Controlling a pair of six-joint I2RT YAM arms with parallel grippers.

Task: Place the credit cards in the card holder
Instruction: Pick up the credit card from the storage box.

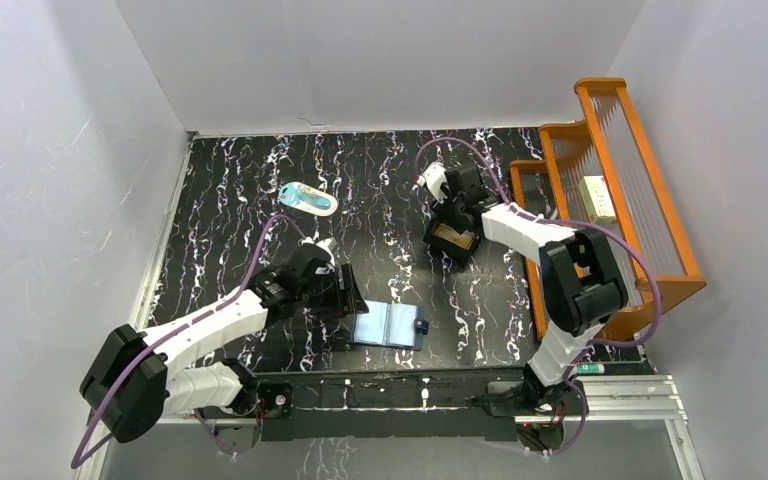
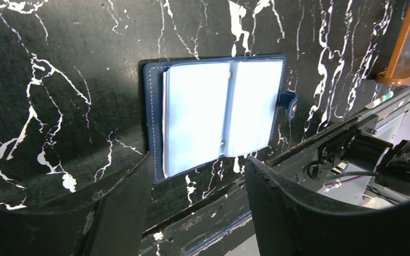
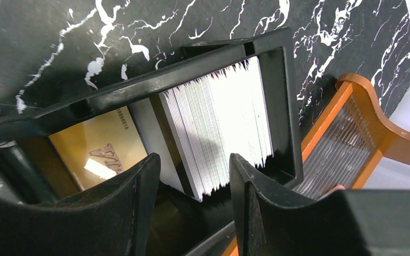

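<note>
The card holder (image 1: 390,325) (image 2: 224,114) lies flat and unfolded near the table's front edge, pale-blue pockets up, snap tab (image 2: 290,101) on its right. My left gripper (image 1: 350,295) (image 2: 198,160) hovers open just beside its left end, with nothing between the fingers. The credit cards stand in a small black box tray (image 1: 457,255) (image 3: 277,80): a thick stack of white cards (image 3: 219,122) and a golden-tan card (image 3: 99,152) leaning to its left. My right gripper (image 1: 457,225) (image 3: 193,160) hangs open over the tray, its fingers either side of the stack's near corner, holding nothing.
A pale-blue-and-white oval item (image 1: 309,198) lies at the back left of the black marbled table (image 1: 380,180). An orange stepped rack (image 1: 610,190) (image 3: 352,133) stands along the right side, close to the tray. The table's metal front rail (image 2: 320,138) runs just in front of the card holder.
</note>
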